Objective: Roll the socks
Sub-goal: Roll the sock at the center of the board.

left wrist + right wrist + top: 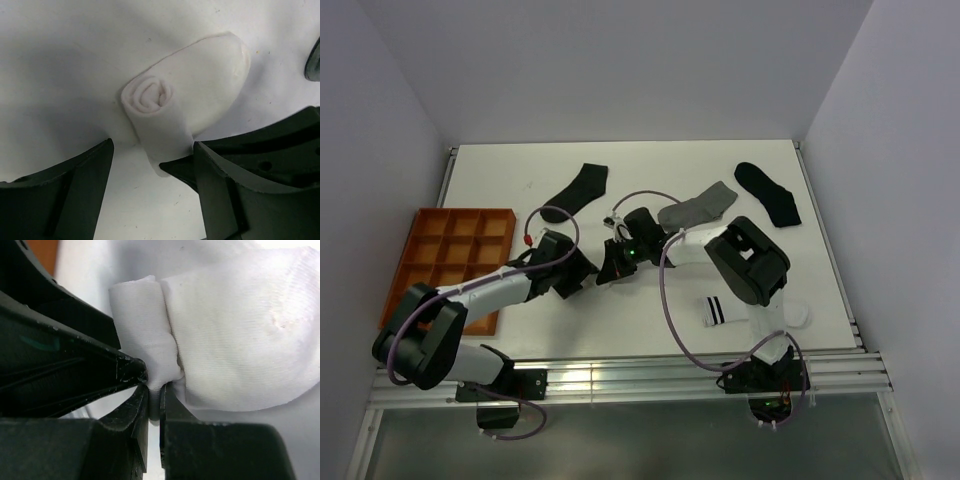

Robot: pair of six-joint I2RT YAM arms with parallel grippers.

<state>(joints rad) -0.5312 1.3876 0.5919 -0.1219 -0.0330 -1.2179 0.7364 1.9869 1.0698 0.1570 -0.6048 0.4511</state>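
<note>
Though half-rolled, wht sock (235, 335) in R tool (154, 401).

surface: white tabletop (660, 160)
left: orange divided tray (440, 237)
far: black sock (578, 190), grey sock (698, 208), second black sock (768, 192)
near: black-striped white sock (720, 311)
centre: part-rolled white sock (200, 90)

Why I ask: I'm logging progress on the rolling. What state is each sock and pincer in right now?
White sock: partly rolled, toe end flat.
Right pincer: shut on the roll's end.
Left pincer: open, astride the roll.
Grey sock: flat, unrolled.
Left black sock: flat, unrolled.
Right black sock: flat, unrolled.
Striped sock: flat, partly hidden.
</note>
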